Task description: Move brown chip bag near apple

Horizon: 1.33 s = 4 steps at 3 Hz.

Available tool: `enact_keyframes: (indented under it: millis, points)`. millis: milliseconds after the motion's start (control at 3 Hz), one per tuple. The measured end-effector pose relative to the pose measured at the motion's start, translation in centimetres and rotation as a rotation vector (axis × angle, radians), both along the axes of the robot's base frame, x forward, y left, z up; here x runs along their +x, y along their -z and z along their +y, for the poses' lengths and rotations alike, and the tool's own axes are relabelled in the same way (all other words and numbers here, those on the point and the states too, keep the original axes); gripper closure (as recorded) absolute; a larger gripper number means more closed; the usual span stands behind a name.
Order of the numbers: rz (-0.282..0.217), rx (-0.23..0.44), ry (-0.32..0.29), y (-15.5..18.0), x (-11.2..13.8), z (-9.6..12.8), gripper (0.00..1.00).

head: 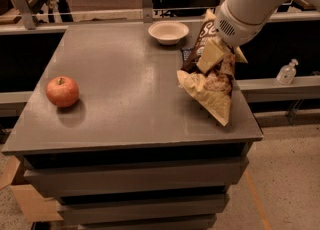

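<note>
The brown chip bag (212,88) hangs tilted over the right side of the grey table (125,69), its dark top raised and its pale lower corner near the table's right front edge. My gripper (216,54) is at the bag's upper middle and is shut on it. The white arm reaches in from the upper right. The red-orange apple (62,91) sits far off at the table's left side, near the left edge.
A white bowl (168,31) stands at the back of the table. A small dark blue packet (187,52) lies just behind the bag, partly hidden. A small bottle (286,72) stands on a ledge to the right. A rail runs behind the table.
</note>
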State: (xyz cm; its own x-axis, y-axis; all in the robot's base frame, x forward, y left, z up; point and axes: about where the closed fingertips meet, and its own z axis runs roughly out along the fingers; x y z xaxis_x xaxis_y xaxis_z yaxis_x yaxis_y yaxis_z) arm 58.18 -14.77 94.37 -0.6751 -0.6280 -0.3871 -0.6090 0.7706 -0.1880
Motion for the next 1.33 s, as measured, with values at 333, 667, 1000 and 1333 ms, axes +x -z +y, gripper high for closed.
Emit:
enact_keyframes:
  millis: [333,667,1000,1333]
  points:
    - [0.000,0.000,0.000,0.0,0.0,0.0,1.00]
    - [-0.039,-0.015,-0.094,-1.7,-0.3,3.4,1.00]
    - [-0.086,-0.049,-0.232,-3.8,-1.1,8.3,1.00]
    - [-0.107,-0.101,-0.347,-4.1,-1.2,12.5,1.00]
